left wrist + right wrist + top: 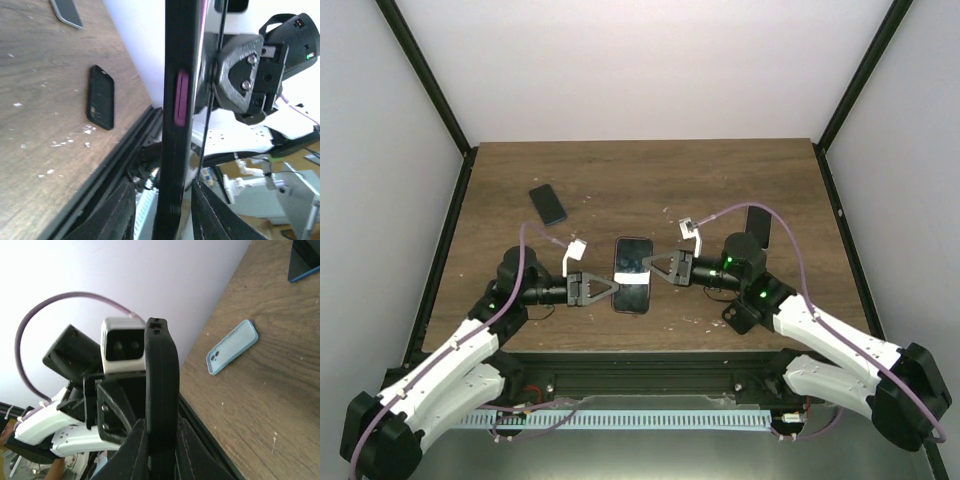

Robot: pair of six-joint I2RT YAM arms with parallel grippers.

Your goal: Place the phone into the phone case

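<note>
The right pincer (161,440) is clamped tight on one long edge of the black case (161,370), its fingers pressed flat against both faces. The left pincer (165,200) sits astride the opposite edge with its jaws a little apart. A gap shows beside one finger, so it is guarding that side rather than pinching it.

The case hangs between the two, face up and clear of the tabletop (720,180). The phone (633,262) lies in it, its glossy screen showing from above.

In the left wrist view a thin dark edge stands slightly off the thick body of the case. It may be a side of the phone that is not snapped in, though I cannot be sure.

The main risk, as I judge it, is that a firm hold on one edge only lets the case sag or twist about that grip. A soft wall squeezed there could bow and push the phone out. Either could then drop onto the wood near the other handset or cover (548,204) lying there; I cannot tell which it is.
</note>
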